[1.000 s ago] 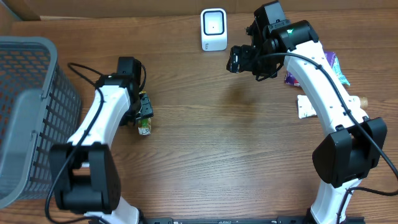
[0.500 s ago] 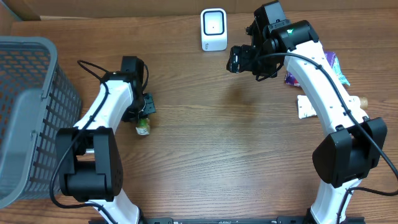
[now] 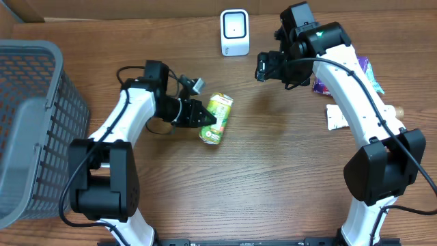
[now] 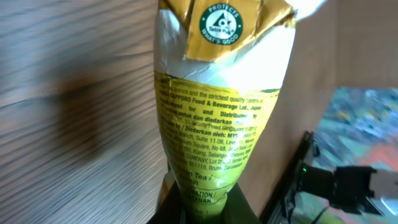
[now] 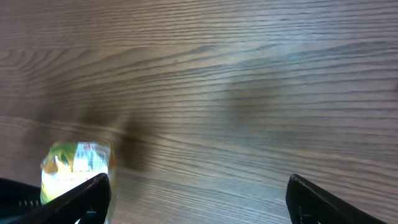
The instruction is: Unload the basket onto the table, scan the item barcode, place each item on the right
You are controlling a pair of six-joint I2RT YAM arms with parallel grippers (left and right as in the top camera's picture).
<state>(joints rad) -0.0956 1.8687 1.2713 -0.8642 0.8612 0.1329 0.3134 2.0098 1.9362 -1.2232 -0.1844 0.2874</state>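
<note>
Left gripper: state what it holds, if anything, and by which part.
The left gripper is shut on the drink carton, gripping the end nearest the wrist camera; the logo end points away. The right gripper is open and empty.

Glossy printed carton [image 4: 217, 124]; matt wood-grain table [image 3: 273, 178]; plastic mesh basket [image 3: 68, 109]

One carton [image 3: 216, 118], one scanner [image 3: 235, 32], one basket [image 3: 68, 113].
</note>
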